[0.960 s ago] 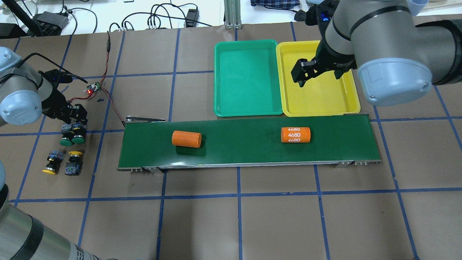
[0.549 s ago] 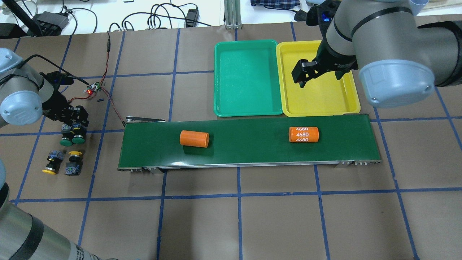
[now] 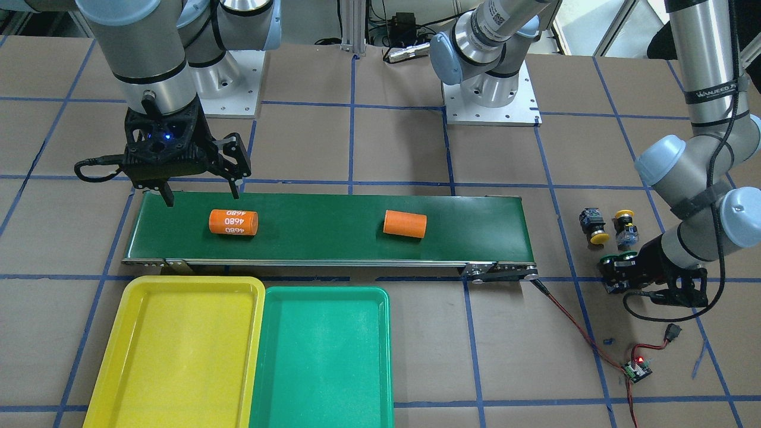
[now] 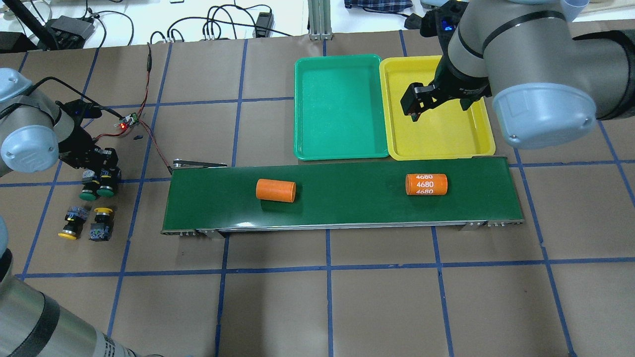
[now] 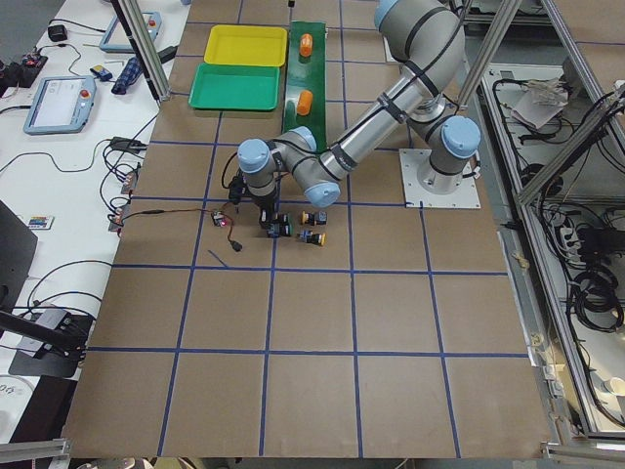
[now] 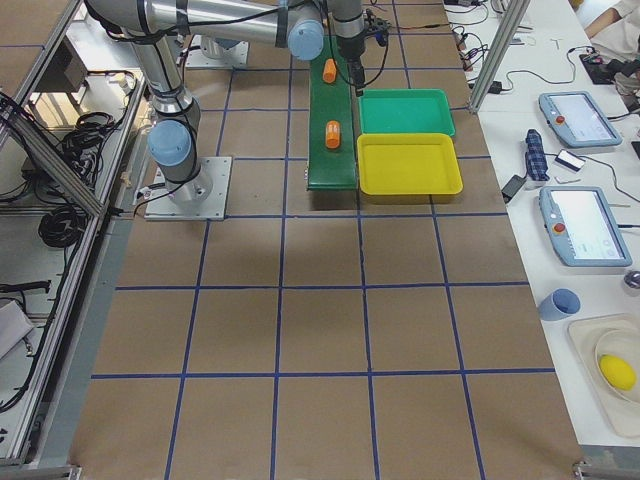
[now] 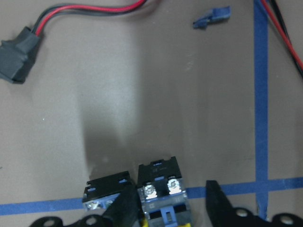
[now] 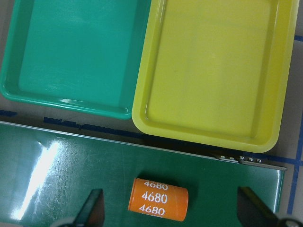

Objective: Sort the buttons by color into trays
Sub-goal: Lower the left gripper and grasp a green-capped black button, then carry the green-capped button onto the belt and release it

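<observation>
- The first pick is in hand: the green tray [image 4: 342, 99] and the yellow tray [image 4: 446, 134] hold nothing, and all four buttons lie on the table [image 4: 347, 297] at the robot's left end, well apart from both trays
- The left claw [image 4: 101, 168] is down over the two green buttons [image 4: 106, 190]
- In the wrist view its fingers [image 7: 215, 203] are apart, astride one grey body; one finger touches the body and the other is just beside it
- The second green button's body lies just beside the first on the outer side
- The two yellow buttons [image 4: 72, 224] lie near, toward the robot, and nothing is on them
- The right claw [image 3: 201, 193] hovers spread wide and empty above the numbered orange cylinder [image 4: 426, 184], at the conveyor belt [image 4: 347, 208] end next to the trays
- Next, I judge, the left fingers must close squarely on the body and lift straight up, so the close neighbour is not dragged
- The green tray looks far for this arm, so a ride on the belt seems likely
</observation>
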`<state>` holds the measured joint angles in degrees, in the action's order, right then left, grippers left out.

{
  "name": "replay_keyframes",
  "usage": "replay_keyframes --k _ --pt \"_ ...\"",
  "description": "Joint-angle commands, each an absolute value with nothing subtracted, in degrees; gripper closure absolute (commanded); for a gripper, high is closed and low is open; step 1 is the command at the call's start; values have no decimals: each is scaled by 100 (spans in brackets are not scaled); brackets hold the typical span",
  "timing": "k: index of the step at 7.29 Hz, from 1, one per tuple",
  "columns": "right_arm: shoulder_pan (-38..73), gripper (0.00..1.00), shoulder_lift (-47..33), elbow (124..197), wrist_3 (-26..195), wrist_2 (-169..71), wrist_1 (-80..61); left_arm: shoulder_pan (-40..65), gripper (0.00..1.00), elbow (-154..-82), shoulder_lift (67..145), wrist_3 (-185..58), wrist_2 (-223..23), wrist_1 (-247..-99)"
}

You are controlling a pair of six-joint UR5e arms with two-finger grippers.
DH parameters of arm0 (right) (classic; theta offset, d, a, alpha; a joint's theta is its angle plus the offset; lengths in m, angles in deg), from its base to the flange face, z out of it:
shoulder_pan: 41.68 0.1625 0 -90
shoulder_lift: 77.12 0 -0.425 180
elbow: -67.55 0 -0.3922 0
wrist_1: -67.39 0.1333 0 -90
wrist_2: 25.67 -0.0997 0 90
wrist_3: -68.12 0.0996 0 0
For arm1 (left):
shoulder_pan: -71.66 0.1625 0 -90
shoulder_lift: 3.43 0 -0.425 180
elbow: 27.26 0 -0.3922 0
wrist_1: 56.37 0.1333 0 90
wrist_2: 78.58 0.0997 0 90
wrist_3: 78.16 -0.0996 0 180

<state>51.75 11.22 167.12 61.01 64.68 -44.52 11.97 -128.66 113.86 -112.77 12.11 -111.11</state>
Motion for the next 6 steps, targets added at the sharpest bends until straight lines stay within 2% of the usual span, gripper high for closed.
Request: replay_keyframes --k 1,4,6 --pt "5175 0 1077 16687 6100 6468 -4467 1216 100 -12851 11356 -11297 1222 -11122" --pt "5175 0 1024 16705 6100 6468 -4582 1084 100 -12493 10786 -11105 576 -12118" --pt "5175 0 1033 16713 6100 6459 -4582 700 100 -12535 10303 -10266 413 -12534"
